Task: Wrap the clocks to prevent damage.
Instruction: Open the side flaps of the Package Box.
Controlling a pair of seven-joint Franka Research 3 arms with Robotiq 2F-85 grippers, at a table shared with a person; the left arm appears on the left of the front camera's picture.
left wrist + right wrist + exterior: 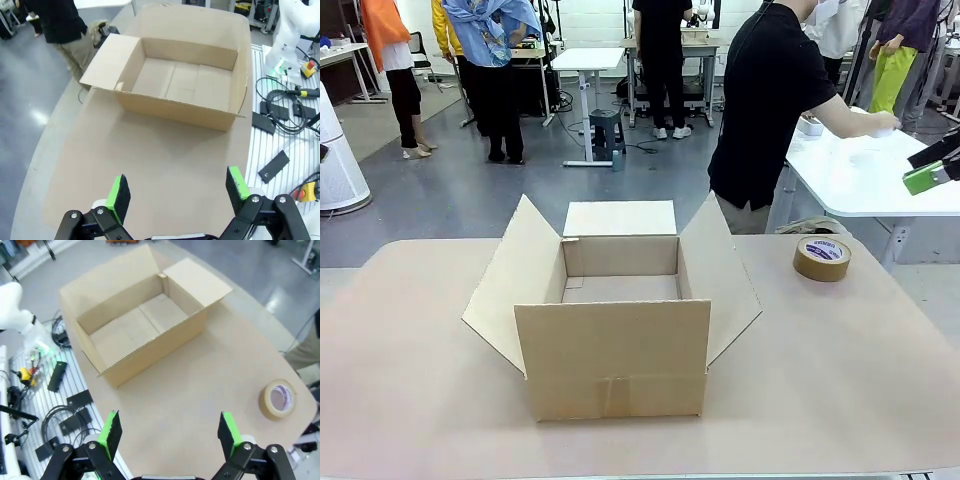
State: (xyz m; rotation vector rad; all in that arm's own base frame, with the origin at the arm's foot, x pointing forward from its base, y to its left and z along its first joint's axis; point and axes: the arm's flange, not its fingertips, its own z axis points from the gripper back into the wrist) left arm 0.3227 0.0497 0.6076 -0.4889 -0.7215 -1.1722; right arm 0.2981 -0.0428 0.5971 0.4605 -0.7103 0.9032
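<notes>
A cardboard box (610, 360) stands in the middle of the front view on the beige table (410, 390), its four flaps folded outward and its bare cardboard floor showing; a roll of brown tape (822, 258) lies flat on the table to the right of the box, well apart from it; at the far side a person in a black shirt (765, 100) is turned toward a white table (880, 185) at the upper right of the frame, one hand (880, 122) resting on it; the right claw (928, 176) pokes in at the right edge of that frame, high above the beige table, one green pad showing, holding nothing; in the right wrist view the right claw (169, 429) is released, its two green pads spread wide over bare tabletop (200, 385), with the box (130, 332) in the upper middle of the frame and the tape (278, 399) at the right edge; black cables (55, 422) lie at the lower left beside the table; in the left wrist view the left claw (177, 189) is likewise released and grasps nothing, its pads wide apart above the tabletop (150, 160); the box (180, 82) sits in the upper middle of that frame, the person (57, 20) stands at the upper left, and cables (287, 107) with black plates lie at the right.
</notes>
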